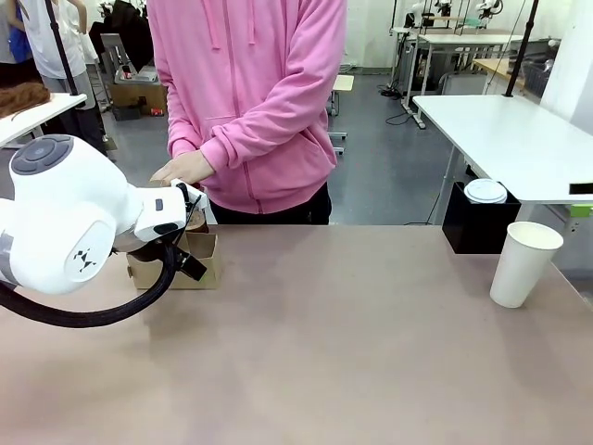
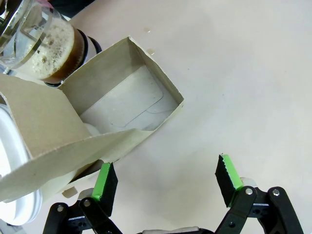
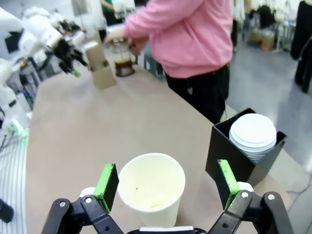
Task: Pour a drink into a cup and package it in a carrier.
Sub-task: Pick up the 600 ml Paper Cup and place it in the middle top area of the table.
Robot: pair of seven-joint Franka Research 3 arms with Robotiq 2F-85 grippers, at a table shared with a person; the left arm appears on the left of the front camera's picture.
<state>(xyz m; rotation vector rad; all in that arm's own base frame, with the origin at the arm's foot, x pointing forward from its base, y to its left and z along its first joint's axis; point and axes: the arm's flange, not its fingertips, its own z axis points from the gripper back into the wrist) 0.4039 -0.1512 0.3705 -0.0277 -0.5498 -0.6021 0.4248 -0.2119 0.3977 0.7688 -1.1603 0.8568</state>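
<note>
Both claws are held wide open, with nothing gripped.
The left gripper (image 2: 165, 168) is angled down at the cardboard carrier (image 2: 161, 83), one pad just beside its corner. Coffee (image 2: 68, 56) is held in the press jug (image 3: 121, 58) behind it, under the person's hand (image 1: 185, 169). The white paper cup (image 3: 151, 187) is seen between the fingers of the right gripper (image 3: 165, 170).

Carrier (image 1: 199, 262) sits at the table's (image 1: 352, 343) left, jug (image 3: 121, 59) just behind it; cup (image 1: 523, 264) stands far right.
</note>
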